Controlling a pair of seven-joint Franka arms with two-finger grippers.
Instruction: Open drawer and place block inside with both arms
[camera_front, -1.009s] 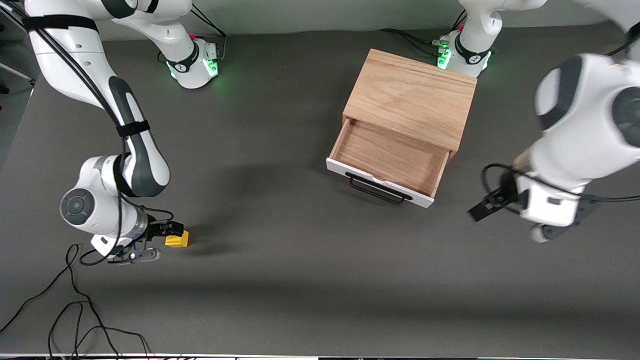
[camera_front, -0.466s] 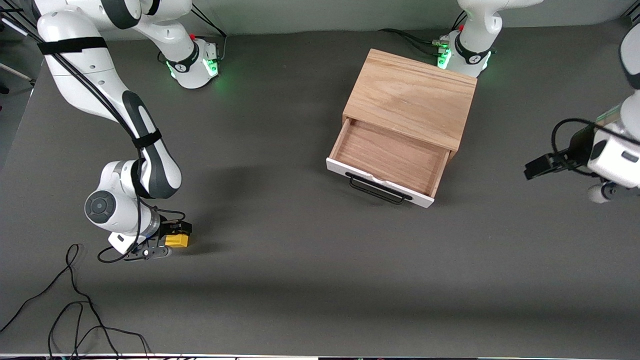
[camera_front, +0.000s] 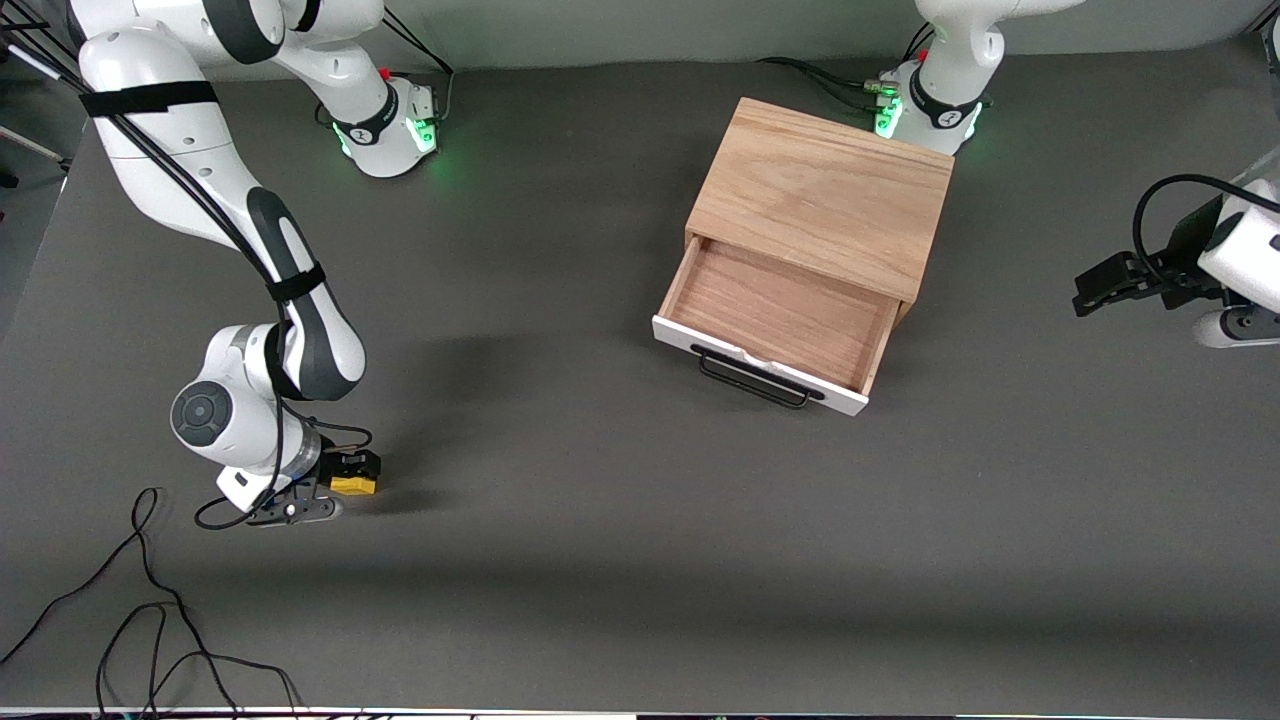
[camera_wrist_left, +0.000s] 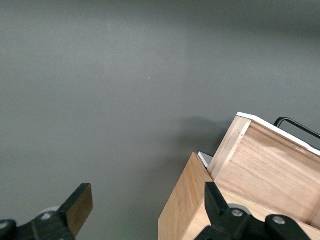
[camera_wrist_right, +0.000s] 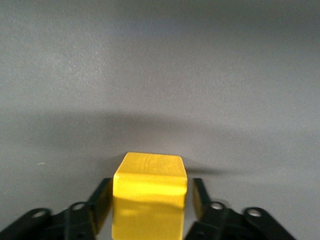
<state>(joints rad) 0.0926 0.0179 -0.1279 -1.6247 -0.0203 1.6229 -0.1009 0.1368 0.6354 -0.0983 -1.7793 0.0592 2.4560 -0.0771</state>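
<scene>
now drawer (camera_front: 775, 320) open, handle toward camera; right gripper (camera_front: 340, 478) fingers straddle block (camera_front: 354, 485); left gripper (camera_front: 1100, 287) spread.

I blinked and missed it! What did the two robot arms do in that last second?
The left gripper pulled up and away from the open drawer toward its own end of the table, fingers open. The right gripper settled lower around the yellow block, fingers either side. The drawer, cabinet and block stayed put.
</scene>
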